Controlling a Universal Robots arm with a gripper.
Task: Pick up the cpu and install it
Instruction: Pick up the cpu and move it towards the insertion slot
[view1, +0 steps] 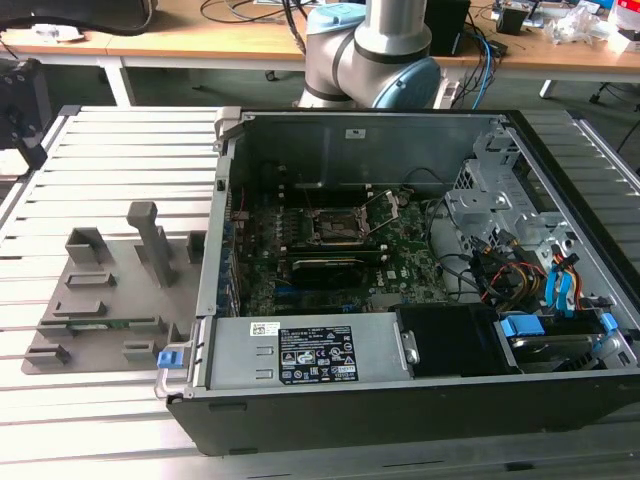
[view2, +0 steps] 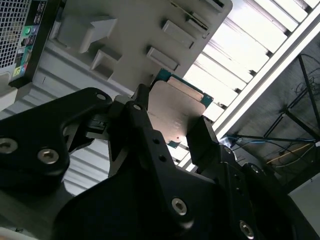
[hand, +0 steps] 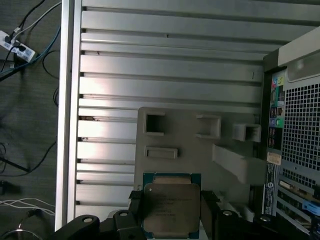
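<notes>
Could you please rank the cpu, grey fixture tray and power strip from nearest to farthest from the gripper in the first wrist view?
1. cpu, held in the gripper.
2. grey fixture tray, on the slatted table beneath.
3. power strip, on the floor beyond the table.

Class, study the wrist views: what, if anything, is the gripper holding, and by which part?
The gripper holds the cpu, its jaws pressing on two opposite edges, with the metal top left uncovered.
</notes>
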